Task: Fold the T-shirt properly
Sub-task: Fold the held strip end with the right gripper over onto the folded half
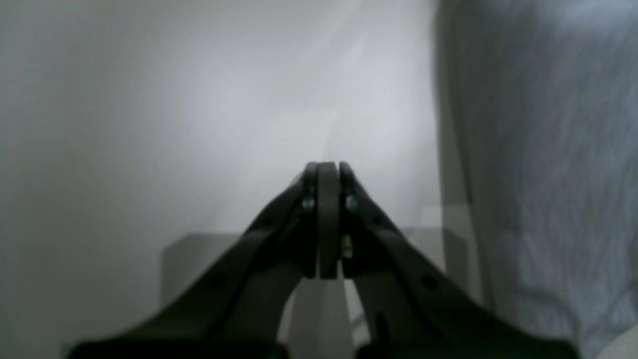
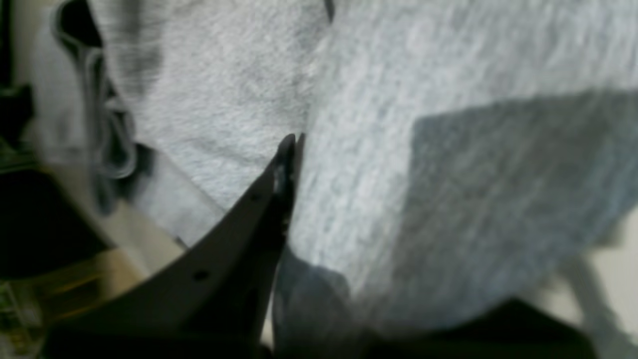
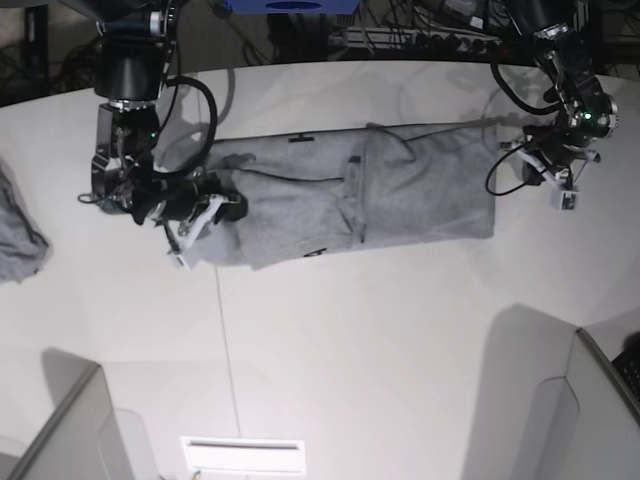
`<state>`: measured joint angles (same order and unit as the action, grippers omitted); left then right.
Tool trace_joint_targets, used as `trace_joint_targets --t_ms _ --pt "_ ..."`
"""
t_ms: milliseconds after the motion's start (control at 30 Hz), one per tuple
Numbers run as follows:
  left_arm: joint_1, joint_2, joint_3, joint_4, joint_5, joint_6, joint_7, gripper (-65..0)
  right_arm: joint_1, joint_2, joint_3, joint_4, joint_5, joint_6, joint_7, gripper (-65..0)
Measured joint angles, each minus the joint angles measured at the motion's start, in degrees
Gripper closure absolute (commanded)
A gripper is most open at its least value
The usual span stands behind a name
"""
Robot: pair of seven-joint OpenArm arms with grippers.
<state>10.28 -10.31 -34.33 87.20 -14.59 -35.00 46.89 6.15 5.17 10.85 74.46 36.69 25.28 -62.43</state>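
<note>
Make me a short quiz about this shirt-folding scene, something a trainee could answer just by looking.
1. True or false: the left claw is shut and holds nothing.
2. Which claw is at the T-shirt: A) the left claw, B) the right claw, C) both?
3. Fill in: a second grey cloth lies at the base view's far ____ edge.

Key: 1. True: it hovers over the bare table beside the shirt. 2. B, pinched on its end. 3. Left.
</note>
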Motion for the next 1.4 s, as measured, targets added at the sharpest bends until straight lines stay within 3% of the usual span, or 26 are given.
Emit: trace_joint_targets --t_ms 200,333,433,533,700,767,800,933,1133,1400 --pt "-1.49 2.23 5.77 0.22 -0.5 -0.22 -0.59 0.0 -0.22 -0.66 -4.52 10.27 -13.29 -0.72 -1.14 0.0" --pt "-1.7 3.02 10.16 0.33 -1.14 -0.63 -1.11 0.0 -1.73 -3.65 -7.61 15.74 -16.48 -0.42 -0.9 0.0" --pt "-1.53 3.72 11.67 1.33 -1.01 2.16 -1.05 0.0 -3.76 -4.59 -10.19 20.59 -20.06 -0.42 -1.01 0.0" --pt "-1.36 4.11 11.67 2.01 -0.68 3.21 -0.96 0.0 -5.68 -6.43 -13.84 26.73 -25.68 -0.55 -1.9 0.0" --pt "-0.31 3.74 11.76 3.98 -0.35 3.21 0.52 0.0 -8.24 -11.67 -19.69 34.75 -29.33 -0.2 -3.91 0.0" --pt "-0.22 3.74 11.47 4.2 -0.2 3.26 0.9 0.0 -9.05 -11.98 -21.79 36.13 -29.81 -0.22 -4.07 0.0" --pt "0.15 3.61 11.43 4.35 -0.2 3.26 0.85 0.0 -9.31 -11.96 -23.15 36.37 -30.38 -1.11 -4.26 0.0" --pt "1.03 3.52 11.17 4.57 -0.42 3.26 0.35 0.0 -9.7 -11.85 -30.03 36.39 -30.62 -11.3 -3.72 0.0" --pt "1.97 2.16 11.28 4.74 -0.63 3.08 0.04 0.0 -9.46 -11.98 -40.24 36.44 -30.21 -18.43 -1.4 0.0" --pt "3.06 1.86 11.17 4.92 -0.87 3.08 -0.68 0.0 -1.79 -12.26 -43.5 32.0 -15.04 -31.23 -0.37 0.0"
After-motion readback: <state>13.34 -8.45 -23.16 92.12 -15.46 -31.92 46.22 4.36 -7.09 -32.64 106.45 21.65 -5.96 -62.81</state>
